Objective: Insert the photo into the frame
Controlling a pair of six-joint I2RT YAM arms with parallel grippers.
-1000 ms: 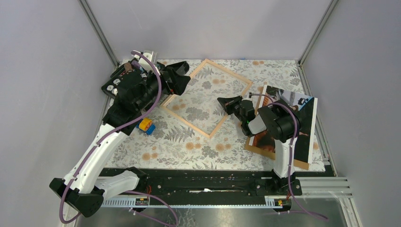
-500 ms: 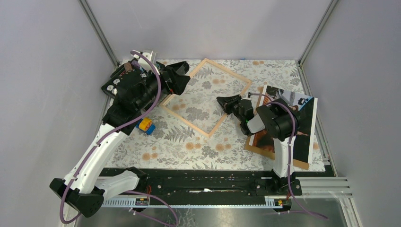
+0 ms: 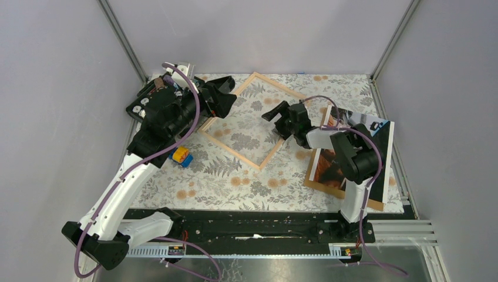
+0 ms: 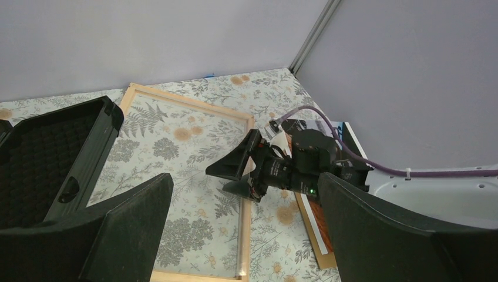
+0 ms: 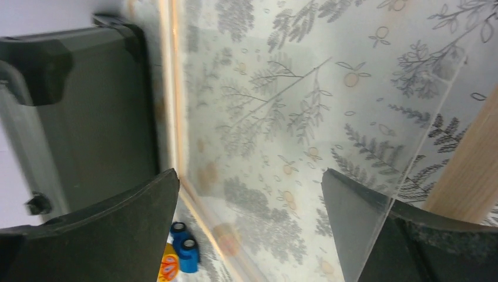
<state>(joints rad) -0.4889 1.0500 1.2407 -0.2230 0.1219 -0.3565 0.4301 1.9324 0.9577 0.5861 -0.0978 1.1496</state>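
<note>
The frame [image 3: 289, 91], pale wood with a see-through centre, lies flat as a diamond at mid-table; it also shows in the left wrist view [image 4: 176, 101] and the right wrist view [image 5: 171, 88]. The photo [image 3: 376, 154], dark with orange tones, rests on a brown backing board [image 3: 352, 198] at the right. My right gripper [image 3: 275, 123] hovers open over the frame's right side, the edge of the clear sheet between its fingers [image 5: 249, 173]. My left gripper [image 4: 245, 178] stands open over the frame's left corner, holding nothing.
A black foam-lined case [image 4: 47, 158] sits open at the far left, mostly under my left arm. A small blue and yellow toy [image 3: 181, 156] lies just outside the frame's left edge. Grey walls close in the table on three sides.
My right gripper has gone from shut to open and has turned nearly in place, over the frame. The left arm, frame and photo have not moved.
</note>
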